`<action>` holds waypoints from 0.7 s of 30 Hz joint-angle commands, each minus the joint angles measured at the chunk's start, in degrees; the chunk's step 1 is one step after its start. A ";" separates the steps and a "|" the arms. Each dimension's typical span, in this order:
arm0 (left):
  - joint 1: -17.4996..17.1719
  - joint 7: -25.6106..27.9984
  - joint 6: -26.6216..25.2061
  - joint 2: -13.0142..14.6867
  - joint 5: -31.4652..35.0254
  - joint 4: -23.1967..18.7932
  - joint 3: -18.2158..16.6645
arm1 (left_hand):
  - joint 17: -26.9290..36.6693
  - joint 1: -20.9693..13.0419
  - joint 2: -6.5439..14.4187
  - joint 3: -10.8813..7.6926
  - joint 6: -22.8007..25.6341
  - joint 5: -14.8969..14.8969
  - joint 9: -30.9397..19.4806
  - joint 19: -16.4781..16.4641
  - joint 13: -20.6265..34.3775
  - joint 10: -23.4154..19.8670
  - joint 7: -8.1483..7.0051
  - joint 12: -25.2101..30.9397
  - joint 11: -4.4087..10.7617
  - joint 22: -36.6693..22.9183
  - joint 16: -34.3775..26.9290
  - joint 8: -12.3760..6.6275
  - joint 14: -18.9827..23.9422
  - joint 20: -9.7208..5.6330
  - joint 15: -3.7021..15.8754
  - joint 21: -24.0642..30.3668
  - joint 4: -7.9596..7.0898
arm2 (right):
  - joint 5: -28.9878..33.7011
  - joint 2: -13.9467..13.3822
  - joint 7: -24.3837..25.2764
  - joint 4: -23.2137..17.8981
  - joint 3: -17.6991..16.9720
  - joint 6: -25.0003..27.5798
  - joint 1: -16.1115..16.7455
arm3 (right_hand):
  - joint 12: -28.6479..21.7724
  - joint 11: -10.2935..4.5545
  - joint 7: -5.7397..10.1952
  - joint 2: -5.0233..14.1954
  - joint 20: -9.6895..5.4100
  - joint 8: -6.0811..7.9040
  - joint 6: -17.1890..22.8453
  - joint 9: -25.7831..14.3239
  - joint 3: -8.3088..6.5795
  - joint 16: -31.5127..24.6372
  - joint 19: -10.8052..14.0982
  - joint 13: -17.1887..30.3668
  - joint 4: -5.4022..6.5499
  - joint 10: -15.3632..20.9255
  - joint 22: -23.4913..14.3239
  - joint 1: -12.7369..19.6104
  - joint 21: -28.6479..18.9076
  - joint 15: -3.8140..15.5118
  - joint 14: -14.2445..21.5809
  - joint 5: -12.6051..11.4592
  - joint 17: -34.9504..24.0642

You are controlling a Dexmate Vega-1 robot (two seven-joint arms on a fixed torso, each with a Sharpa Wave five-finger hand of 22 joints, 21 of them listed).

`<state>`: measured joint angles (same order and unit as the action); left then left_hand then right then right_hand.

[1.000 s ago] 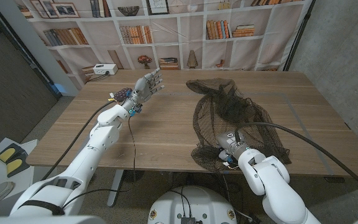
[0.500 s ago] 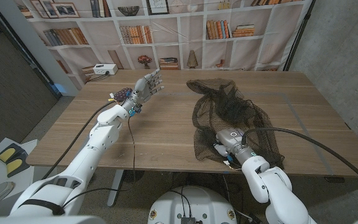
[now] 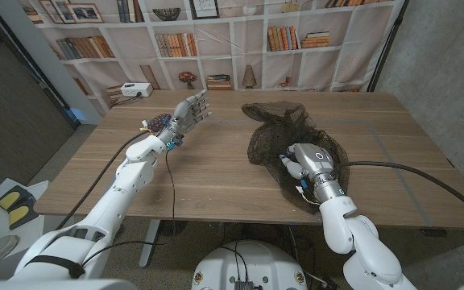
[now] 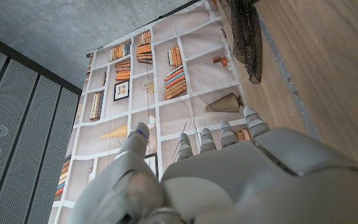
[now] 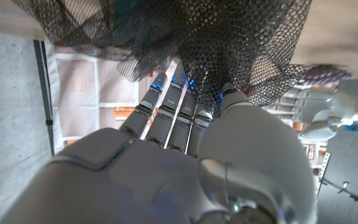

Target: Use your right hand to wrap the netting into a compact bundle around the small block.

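Observation:
The black netting (image 3: 287, 134) lies bunched on the right half of the wooden table (image 3: 216, 173), with a thin tail running toward the back. My right hand (image 3: 306, 163) is buried in the near part of the heap and grips the mesh. Its fingers (image 5: 166, 106) reach into the netting (image 5: 216, 37), which drapes over their tips. The small block is hidden under the mesh. Over the table's back left, my left hand (image 3: 188, 111) is raised with its fingers apart and holds nothing. My left hand (image 4: 229, 180) looks toward the far end of the netting (image 4: 244, 31).
A white box (image 3: 135, 89) sits at the table's back left corner. A bookshelf backdrop (image 3: 216, 32) stands behind the table. A black cable (image 3: 401, 171) runs from my right wrist across the table's right side.
My right hand has moved from the table's near edge toward the back, dragging the near part of the netting with it, so the netting is now a smaller heap. The left arm has not moved.

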<state>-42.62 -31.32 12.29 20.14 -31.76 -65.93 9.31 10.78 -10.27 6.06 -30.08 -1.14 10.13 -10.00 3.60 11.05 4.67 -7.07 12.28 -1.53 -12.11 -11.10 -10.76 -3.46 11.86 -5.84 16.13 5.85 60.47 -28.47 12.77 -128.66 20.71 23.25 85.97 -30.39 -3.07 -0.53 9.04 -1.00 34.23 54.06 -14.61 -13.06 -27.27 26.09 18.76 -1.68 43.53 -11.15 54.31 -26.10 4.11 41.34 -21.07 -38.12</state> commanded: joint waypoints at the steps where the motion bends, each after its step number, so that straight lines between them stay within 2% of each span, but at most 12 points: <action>1: 0.46 -0.03 0.44 -0.40 0.03 0.97 -0.32 | 0.10 0.66 -0.01 -0.43 0.38 0.12 -0.28 -0.37 0.20 0.16 -0.07 -0.04 0.06 -0.19 0.01 0.14 0.30 0.38 -0.17 -0.16 -0.14 | -3.17 -1.84 10.54 2.63 1.27 2.58 -5.25 | 0.05 -0.40 0.31 2.01 0.12 -0.09 0.32 0.19 -0.72 0.20 0.37 0.32 -0.07 0.26 -0.23 2.83 -0.62 7.82 0.63 0.43 -0.36; 10: -0.07 0.47 0.53 -0.31 -0.06 0.41 -0.73 | 0.10 0.67 0.01 -0.48 0.30 0.13 -0.28 -0.44 0.20 0.06 -0.10 0.00 0.10 -0.20 0.00 0.16 0.32 0.37 -0.23 -0.15 -0.13 | -6.03 -0.69 17.55 6.32 1.71 3.32 -10.51 | -0.08 -0.77 0.48 1.74 0.15 -0.03 0.66 0.68 -1.14 0.30 0.52 0.49 0.15 0.56 -0.24 2.89 -0.83 7.94 1.09 1.02 -0.56; 20: -1.19 1.51 0.38 0.03 -0.22 -1.44 -1.19 | 0.09 0.68 0.01 -0.52 0.33 0.14 -0.28 -0.45 0.20 0.12 -0.09 -0.03 0.16 -0.20 -0.02 0.14 0.41 0.37 -0.24 -0.16 -0.11 | -7.14 -1.16 19.99 11.35 3.20 4.63 -17.58 | -0.08 -0.68 0.76 1.52 0.23 0.02 0.91 1.13 -1.49 0.50 0.60 0.47 0.27 0.85 -0.24 2.94 -1.00 8.00 1.31 1.57 -0.73; 21: -1.37 1.74 0.30 0.09 -0.16 -1.75 -1.20 | 0.09 0.69 0.01 -0.52 0.32 0.14 -0.28 -0.45 0.20 0.12 -0.12 -0.03 0.15 -0.20 -0.01 0.15 0.38 0.38 -0.24 -0.16 -0.11 | -7.10 -1.03 19.64 11.73 3.45 5.28 -18.38 | -0.01 -1.03 0.75 1.47 0.28 0.01 0.92 1.22 -1.55 0.55 0.61 0.48 0.28 0.72 -0.24 2.96 -1.04 7.99 1.32 1.68 -0.77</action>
<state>-42.91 -30.66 12.72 19.88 -31.80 -65.99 8.53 10.78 -10.28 6.06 -30.08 -1.14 10.13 -10.00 3.28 11.05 4.67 -7.07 12.30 -1.53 -12.11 -11.10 -10.76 -3.46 12.18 -5.84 16.13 5.85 54.71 -29.41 28.98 -121.58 22.72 26.63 74.52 -30.39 -3.59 -0.39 8.71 -0.91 33.89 54.18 -13.41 -14.20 -26.83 26.21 19.03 -1.47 44.05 -11.27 54.93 -26.55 4.41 42.28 -19.65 -38.64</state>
